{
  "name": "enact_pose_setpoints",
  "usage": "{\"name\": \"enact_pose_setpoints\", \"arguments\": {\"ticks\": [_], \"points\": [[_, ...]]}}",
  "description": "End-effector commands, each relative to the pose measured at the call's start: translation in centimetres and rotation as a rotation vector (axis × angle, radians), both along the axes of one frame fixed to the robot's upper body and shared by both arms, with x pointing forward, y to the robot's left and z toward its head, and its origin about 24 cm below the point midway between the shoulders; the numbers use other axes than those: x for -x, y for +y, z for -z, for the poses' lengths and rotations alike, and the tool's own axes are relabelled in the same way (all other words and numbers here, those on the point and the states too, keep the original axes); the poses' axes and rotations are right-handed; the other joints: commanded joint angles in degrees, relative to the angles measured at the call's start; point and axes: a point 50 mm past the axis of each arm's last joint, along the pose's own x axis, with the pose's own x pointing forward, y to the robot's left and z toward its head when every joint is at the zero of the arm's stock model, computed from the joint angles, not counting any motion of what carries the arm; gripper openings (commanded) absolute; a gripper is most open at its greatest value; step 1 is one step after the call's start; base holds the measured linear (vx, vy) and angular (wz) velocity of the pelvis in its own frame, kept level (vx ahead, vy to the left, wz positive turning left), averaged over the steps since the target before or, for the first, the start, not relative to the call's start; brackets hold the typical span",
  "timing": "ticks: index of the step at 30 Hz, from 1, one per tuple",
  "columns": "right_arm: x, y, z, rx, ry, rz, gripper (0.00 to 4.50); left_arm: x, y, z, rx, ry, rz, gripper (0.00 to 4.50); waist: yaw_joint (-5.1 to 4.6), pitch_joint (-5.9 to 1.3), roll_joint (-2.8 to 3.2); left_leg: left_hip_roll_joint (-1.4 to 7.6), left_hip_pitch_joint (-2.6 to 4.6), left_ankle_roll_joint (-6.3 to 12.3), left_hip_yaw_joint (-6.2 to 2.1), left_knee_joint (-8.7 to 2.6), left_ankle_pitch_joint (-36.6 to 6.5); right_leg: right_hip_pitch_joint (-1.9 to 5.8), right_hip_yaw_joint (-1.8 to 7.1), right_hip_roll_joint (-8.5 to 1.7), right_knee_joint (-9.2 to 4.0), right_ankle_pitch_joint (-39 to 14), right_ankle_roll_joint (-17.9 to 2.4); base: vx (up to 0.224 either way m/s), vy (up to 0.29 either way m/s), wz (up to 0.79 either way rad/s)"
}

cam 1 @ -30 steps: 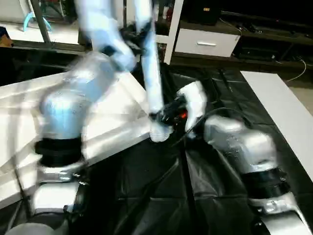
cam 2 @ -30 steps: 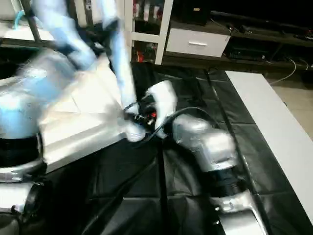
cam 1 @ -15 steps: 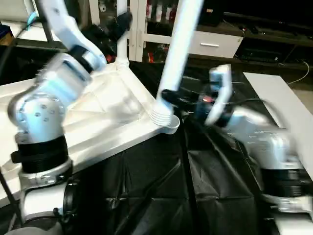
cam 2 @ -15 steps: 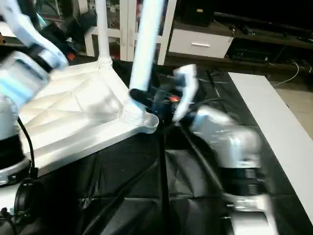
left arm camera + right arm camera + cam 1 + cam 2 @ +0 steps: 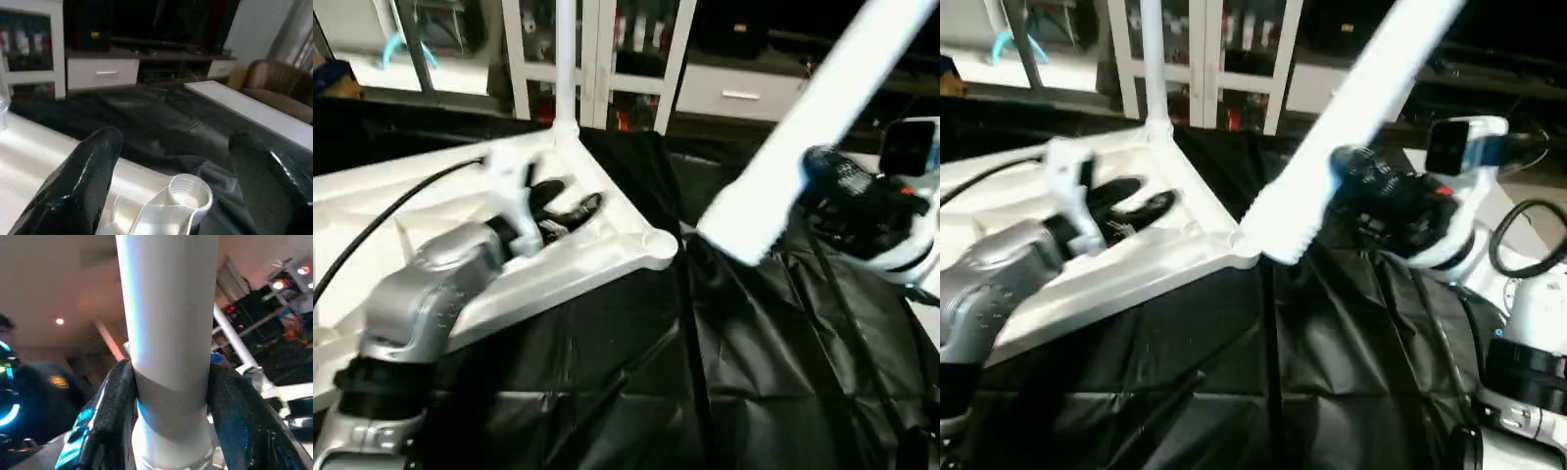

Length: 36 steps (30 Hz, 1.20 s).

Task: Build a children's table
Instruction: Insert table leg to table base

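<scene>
- We see that the long tapered white tube leg [image 5: 808, 127] is still outside the round corner socket [image 5: 190, 190], which its ribbed end was beside half a second ago; it now slants up and away, its thick end hanging just off the near corner of the white plastic square top with the X-ribbed underside [image 5: 607, 250].
- Our right gripper [image 5: 168, 396] still clamps that leg: both black fingers press against the tube's sides, roughly half open around its width.
- Our left gripper [image 5: 563, 204] has let go and dropped away from the leg; it now hovers over the ribbed underside near that same corner, fingers [image 5: 83, 176] spread wide and holding nothing.
- The socket stands empty, its threaded inner wall visible in the left wrist view.
- The top lies upside down on the black plastic sheet [image 5: 636, 382], with one other white tube leg [image 5: 566, 69] standing upright in the far corner socket.
- Our reading is that the leg did not seat, or was lifted for another try. The near corner remains to be fitted, so the task has slipped back a step.
- Next we would have to bring the leg upright again, line its ribbed end over the socket, and press or twist it home. The tilt looks like the main thing to correct.
</scene>
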Motion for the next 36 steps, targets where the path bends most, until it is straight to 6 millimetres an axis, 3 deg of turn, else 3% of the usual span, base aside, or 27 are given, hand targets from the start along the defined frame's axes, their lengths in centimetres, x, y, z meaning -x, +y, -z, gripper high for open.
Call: {"name": "enact_pose_setpoints", "arguments": {"ticks": [1, 2, 3, 4, 5, 7, 9, 10, 14, 20, 27, 33, 36], "points": [[0.2, 0.5, 0.3, 0.106, -0.01, 0.033, 1.84, -0.7, -0.2, -1.6, 0.071, -0.072, -0.034, 3.89, 0.0, -4.63, 0.48, -1.17, 0.23, -2.06, 1.19, -2.1, 8.03, 4.34, 2.19, -4.32, -2.7, 32.8, -8.92, 0.0, 0.0, 0.0], [-0.1, 1.0, 0.9, 0.193, -0.014, 0.076, 1.84, -1.1, 0.0, -2.5, 0.132, -0.09, -0.059, 4.17, 0.06, -4.72, 0.55, -1.06, 0.14, -2.22, 1.08, -2.04, 8.49, 4.36, 2.13, -4.37, -2.52, 33.16, -8.61, 0.0, 0.0, 0.0], [-0.9, 1.9, 2.3, 0.384, -0.036, 0.17, 1.84, -1.5, 0.1, -4.9, 0.322, -0.099, -0.052, 4.24, -0.03, -4.74, 0.46, -1.26, 0.1, -2.7, 1.05, -1.91, 9.4, 4.37, 2.07, -4.24, -2.45, 34.03, -8.1, 0.0, 0.0, 0.0], [-0.9, 1.9, 2.3, 0.384, -0.036, 0.17, 1.84, -1.5, 0.1, -4.9, 0.322, -0.099, -0.052, 4.24, 0.12, -4.79, 0.47, -1.32, 0.07, -3.4, 1.05, -1.73, 9.29, 4.34, 2.09, -4.36, -2.39, 34.23, -7.82, 0.0, 0.0, 0.0], [-1.1, 2.3, 3.0, 0.485, -0.058, 0.195, 1.84, -1.4, 0.0, -6.5, 0.456, -0.109, 0.02, 4.29, -0.13, -4.71, 0.34, -1.61, -0.05, -3.95, 1.0, -1.85, 8.66, 4.46, 2.07, -4.3, -2.4, 33.95, -7.88, 0.0, 0.0, 0.0], [-0.8, 2.8, 2.8, 0.478, -0.061, 0.155, 1.84, -1.0, -0.3, -7.2, 0.548, -0.087, 0.13, 4.47, -0.18, -4.68, 0.26, -1.76, 0.15, -4.04, 0.98, -1.86, 8.11, 4.37, 2.23, -4.01, -2.47, 33.91, -8.58, 0.0, 0.0, 0.0], [-0.5, 3.3, 2.5, 0.503, -0.097, 0.116, 1.84, 0.2, -1.0, -7.4, 0.664, -0.023, 0.344, 4.5, -0.19, -4.76, 0.34, -1.76, 0.22, -2.64, 1.07, -1.72, 9.61, 4.21, 2.2, -3.59, -2.13, 36.13, -9.21, 0.0, 0.0, 0.0], [-0.4, 3.3, 2.5, 0.505, -0.098, 0.116, 1.84, 0.2, -1.0, -7.4, 0.666, -0.022, 0.348, 4.5, -0.03, -4.86, 0.64, -1.82, 0.26, -2.64, 1.06, -1.57, 10.03, 4.18, 2.21, -3.6, -1.87, 36.81, -9.21, 0.0, 0.0, 0.0], [-0.3, 3.6, 2.6, 0.542, -0.145, 0.103, 1.84, 1.4, -2.4, -6.2, 0.596, 0.065, 0.457, 4.5, 0.2, -4.93, 0.74, -1.47, 0.33, -1.51, 1.14, -1.67, 10.05, 4.13, 2.12, -3.69, -2.12, 37.8, -8.38, 0.0, 0.0, 0.0], [0.1, 4.3, 2.6, 0.587, -0.19, 0.063, 1.84, 2.7, -4.0, -3.9, 0.466, 0.196, 0.518, 4.5, 0.09, -4.78, 0.62, -1.39, 0.32, -1.73, 1.09, -1.97, 9.0, 4.27, 2.09, -3.7, -2.28, 37.01, -7.76, 0.0, 0.0, 0.0], [0.3, 4.4, 3.6, 0.668, -0.202, 0.034, 1.84, 2.9, -4.9, -5.1, 0.491, 0.152, 0.554, 4.5, 0.03, -4.65, 0.42, -1.39, 0.27, -1.84, 1.07, -1.98, 8.19, 4.34, 2.19, -3.74, -2.49, 35.33, -7.64, 0.0, 0.0, 0.0], [0.1, 4.3, 4.0, 0.698, -0.193, 0.05, 1.84, 3.6, -4.3, -6.4, 0.611, 0.105, 0.639, 4.5, 0.09, -4.69, 0.44, -1.5, 0.26, -1.81, 1.1, -1.87, 8.69, 4.27, 2.2, -3.62, -2.32, 36.62, -8.54, 0.0, 0.0, 0.0], [0.1, 4.3, 4.0, 0.697, -0.197, 0.041, 1.84, 3.8, -4.2, -6.0, 0.578, 0.12, 0.646, 4.5, 0.04, -4.72, 0.45, -1.48, 0.35, -1.42, 1.13, -1.84, 8.78, 4.27, 2.25, -3.58, -2.39, 36.54, -8.21, 0.0, 0.0, 0.0]]}}
